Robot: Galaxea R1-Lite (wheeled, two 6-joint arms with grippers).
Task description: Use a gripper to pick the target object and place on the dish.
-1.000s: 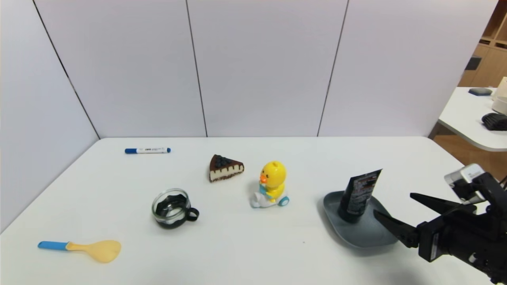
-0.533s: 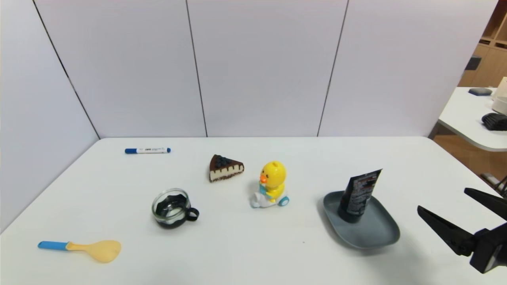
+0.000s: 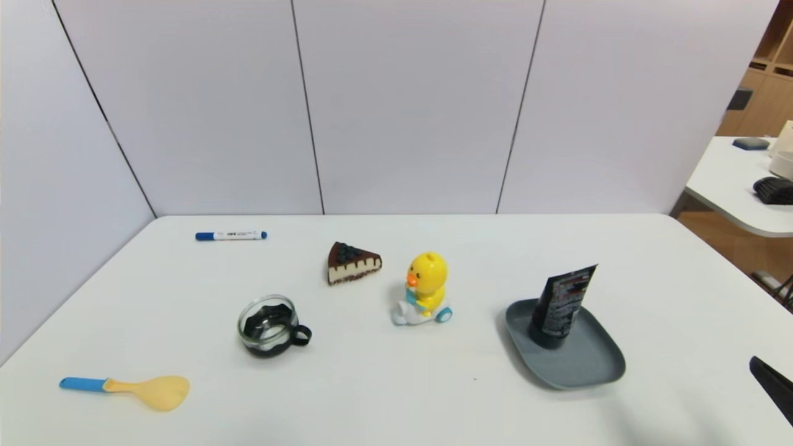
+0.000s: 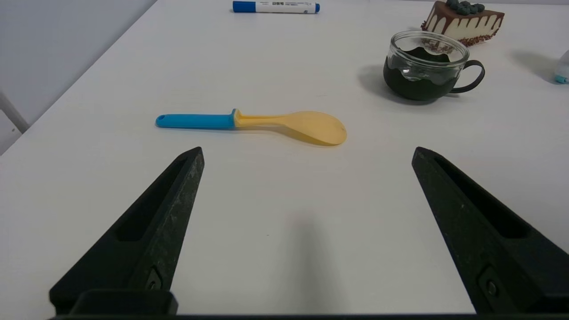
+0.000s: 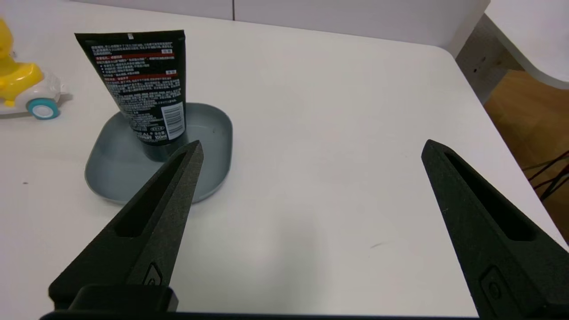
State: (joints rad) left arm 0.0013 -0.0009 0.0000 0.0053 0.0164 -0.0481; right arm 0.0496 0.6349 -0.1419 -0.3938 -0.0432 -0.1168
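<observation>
While the tube (image 3: 560,306) stands in the dish (image 3: 598,353) — right claw (image 5: 312,144) near, wide

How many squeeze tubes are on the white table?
1. The black tube stands on its cap in the blue-grey dish, to the right of the duck toy.

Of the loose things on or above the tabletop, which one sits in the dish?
The black squeeze tube, standing cap-down in the blue-grey dish; the marker, spatula, cup, cake slice and duck toy are outside it.
</observation>
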